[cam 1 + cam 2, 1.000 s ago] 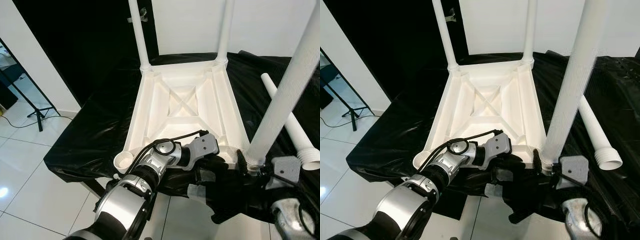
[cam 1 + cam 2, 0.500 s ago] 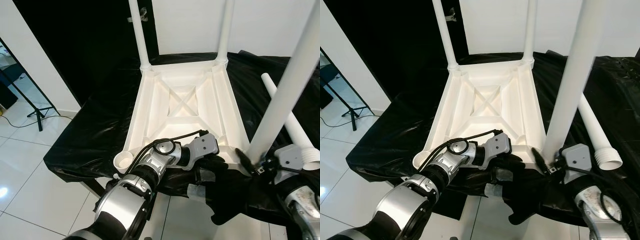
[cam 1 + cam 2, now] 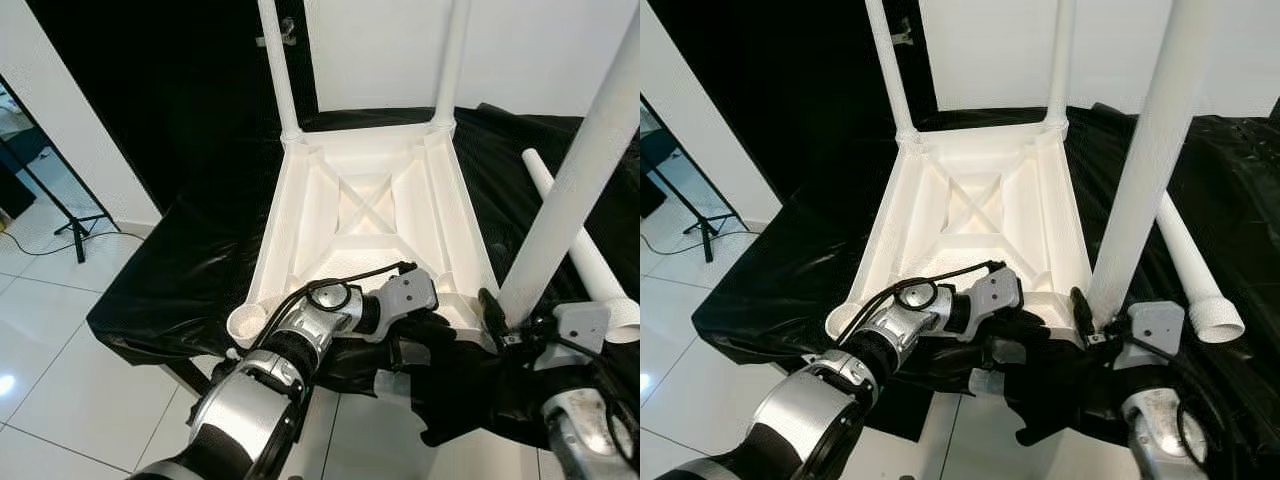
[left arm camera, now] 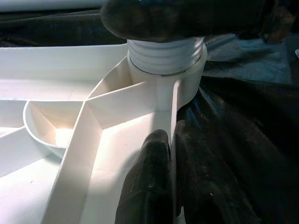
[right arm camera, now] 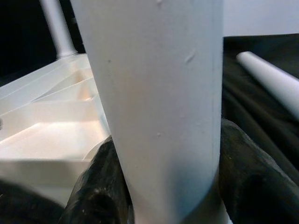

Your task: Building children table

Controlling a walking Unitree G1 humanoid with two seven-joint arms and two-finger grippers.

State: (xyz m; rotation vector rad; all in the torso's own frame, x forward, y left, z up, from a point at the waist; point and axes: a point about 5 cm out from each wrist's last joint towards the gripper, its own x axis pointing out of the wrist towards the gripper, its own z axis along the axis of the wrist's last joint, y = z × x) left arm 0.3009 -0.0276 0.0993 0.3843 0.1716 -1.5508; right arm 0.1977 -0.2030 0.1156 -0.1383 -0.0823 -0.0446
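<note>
My right pincer clamps the white leg at its base; left pincer pinches the tabletop's rim, wrist view showing the threaded socket.

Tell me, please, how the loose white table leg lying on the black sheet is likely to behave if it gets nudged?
The loose leg is a smooth round tube, so it would probably roll across the black sheet, which looks glossy and slick. It looks like hollow plastic, open at its flared end, so likely light and stiff. That wider end may make it curve as it rolls.
</note>
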